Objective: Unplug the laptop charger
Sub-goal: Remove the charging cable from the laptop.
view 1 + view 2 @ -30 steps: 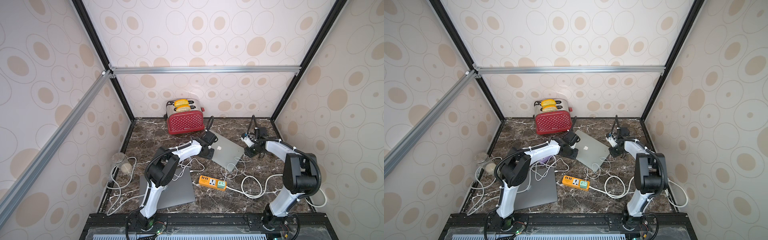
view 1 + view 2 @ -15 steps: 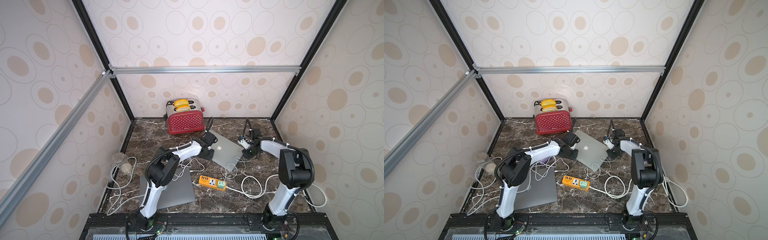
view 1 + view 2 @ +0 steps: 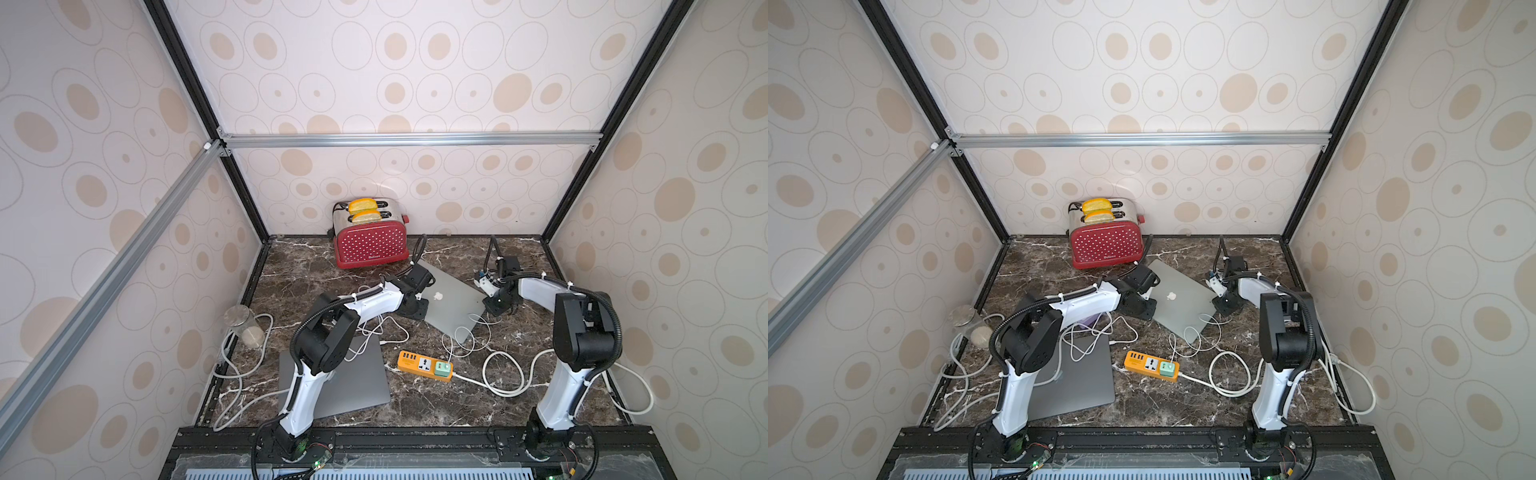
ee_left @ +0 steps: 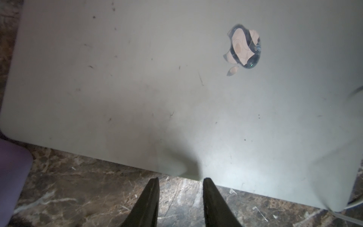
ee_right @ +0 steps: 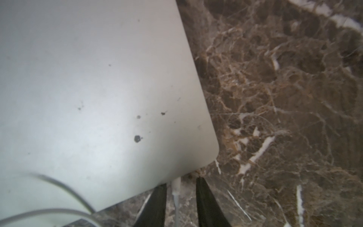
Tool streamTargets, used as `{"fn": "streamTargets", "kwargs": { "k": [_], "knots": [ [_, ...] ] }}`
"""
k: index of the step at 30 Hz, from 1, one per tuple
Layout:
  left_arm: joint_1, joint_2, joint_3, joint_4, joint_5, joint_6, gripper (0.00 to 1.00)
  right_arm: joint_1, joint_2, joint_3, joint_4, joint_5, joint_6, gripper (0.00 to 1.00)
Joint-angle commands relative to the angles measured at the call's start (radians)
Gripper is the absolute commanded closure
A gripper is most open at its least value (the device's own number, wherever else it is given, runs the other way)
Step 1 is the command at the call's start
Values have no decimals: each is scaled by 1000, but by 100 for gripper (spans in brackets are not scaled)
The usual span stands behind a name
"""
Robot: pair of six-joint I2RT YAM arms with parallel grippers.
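The silver laptop (image 3: 451,305) (image 3: 1183,307) lies shut on the marble floor. The charger's white plug (image 5: 175,183) sits in the laptop's edge near a corner, and its thin white cable (image 3: 473,332) trails toward the orange power strip (image 3: 417,363). My right gripper (image 5: 181,181) (image 3: 496,307) stands open astride that plug: one finger is close against it and the other is a small gap away. My left gripper (image 4: 181,179) (image 3: 417,307) is open at the laptop's adjoining long edge (image 4: 137,78), with only bare floor between its fingers.
A red toaster (image 3: 370,243) stands at the back wall. A dark grey laptop (image 3: 353,382) lies front left under the left arm. A glass jar (image 3: 245,328) is at the left wall. Thick white cable loops (image 3: 503,374) lie front right, with thin cables (image 3: 374,332) between the laptops.
My right gripper has moved in to the laptop's corner and its jaws have narrowed around the plug. The left arm has hardly moved.
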Motion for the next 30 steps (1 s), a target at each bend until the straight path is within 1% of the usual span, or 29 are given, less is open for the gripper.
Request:
{"fn": "streamTargets", "kwargs": {
  "k": [1,9,16,19,24,30],
  "knots": [
    [-7,6,4,-10,2,-11,61,3,17,21,-18,-8,-26,74],
    [-9,9,3,-10,3,-10,61,3,30,19,-18,-3,-43,82],
    [-8,10,1,-11,4,-11,61,3,48,28,-29,1,-56,86],
    [-9,15,1,-10,6,-13,60,3,47,26,-37,12,-66,90],
    [-8,21,6,-7,13,-16,60,3,39,19,-61,57,-77,91],
    [-8,17,13,-14,17,-10,60,-1,11,-16,-102,156,-61,92]
  ]
}}
